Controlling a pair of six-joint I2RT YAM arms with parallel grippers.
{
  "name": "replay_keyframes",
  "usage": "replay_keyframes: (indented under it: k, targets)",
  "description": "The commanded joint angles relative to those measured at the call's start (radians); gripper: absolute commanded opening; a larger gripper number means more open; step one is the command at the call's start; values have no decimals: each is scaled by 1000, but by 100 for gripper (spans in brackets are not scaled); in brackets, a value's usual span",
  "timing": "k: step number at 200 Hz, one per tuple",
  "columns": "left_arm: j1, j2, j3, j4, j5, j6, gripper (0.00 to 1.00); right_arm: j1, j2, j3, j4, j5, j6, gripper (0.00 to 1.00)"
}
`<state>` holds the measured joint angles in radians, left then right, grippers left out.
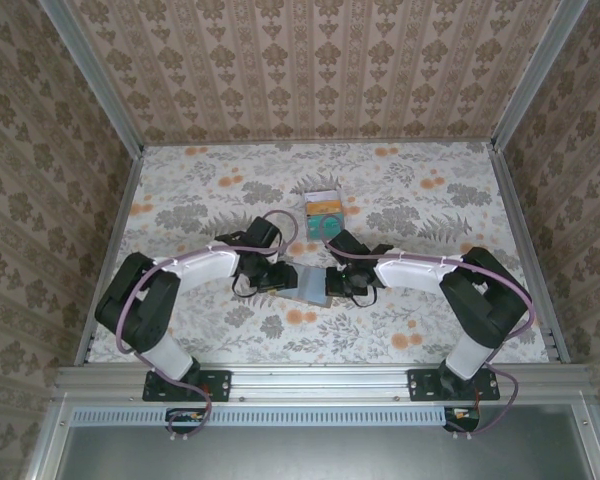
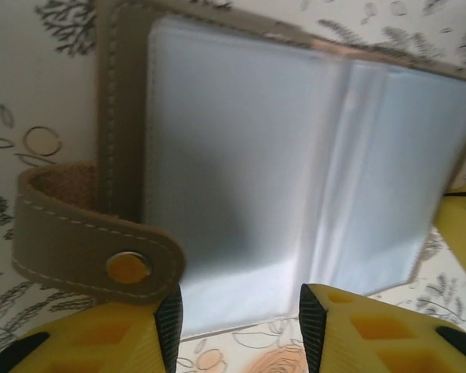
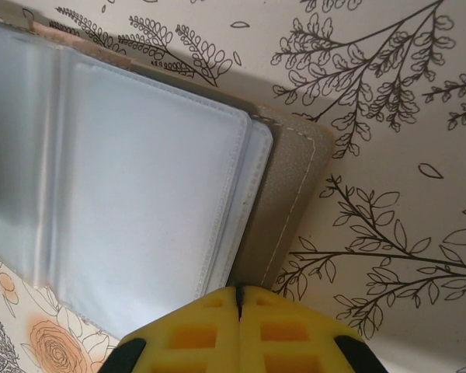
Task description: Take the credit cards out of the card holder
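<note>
Top external view, from above the floral-print bench [image 1: 440,200]: both arms reach inward and meet at the middle, where the card holder [image 1: 307,286] lies open and flat, the left tool [image 1: 278,279] at its left side and the right tool [image 1: 338,284] at its right. Only this view takes in the small white-rimmed box [image 1: 323,214] standing just beyond the arms, apart from the holder, with teal and orange contents inside; what those contents are cannot be told at this size. The left wrist view adds detail the overhead shot lacks: the holder's pale blue-grey plastic sleeves [image 2: 241,171] spread like pages inside an olive-grey stitched cover, and a closure strap [image 2: 78,241] with a brass-coloured snap [image 2: 128,268] curls over its left edge. Here the left tool's yellow fingers [image 2: 349,334] stand apart, with the holder's near edge lying in the gap between them and nothing clamped. The right wrist view shows the opposite panel, sleeves stacked on the cover's stitched border [image 3: 291,202]. The right tool [image 3: 238,301] has its fingers drawn together, tips at the holder's near edge; whether they press on it cannot be told. What the frosted sleeves contain is not legible.
</note>
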<state>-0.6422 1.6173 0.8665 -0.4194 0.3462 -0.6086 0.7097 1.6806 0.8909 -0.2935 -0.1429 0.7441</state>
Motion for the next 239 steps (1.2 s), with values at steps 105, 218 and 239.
replay_keyframes:
  k: [105,218,239]
  targets:
    - [-24,34,16,12,3,11,46,0,44,31,-30,-1,1,2]
    - [-78,78,117,-8,62,44,46,0,56,51,-39,-4,-5,2]
    - [-54,29,115,-27,35,41,48,0,56,55,-45,-1,-8,2]
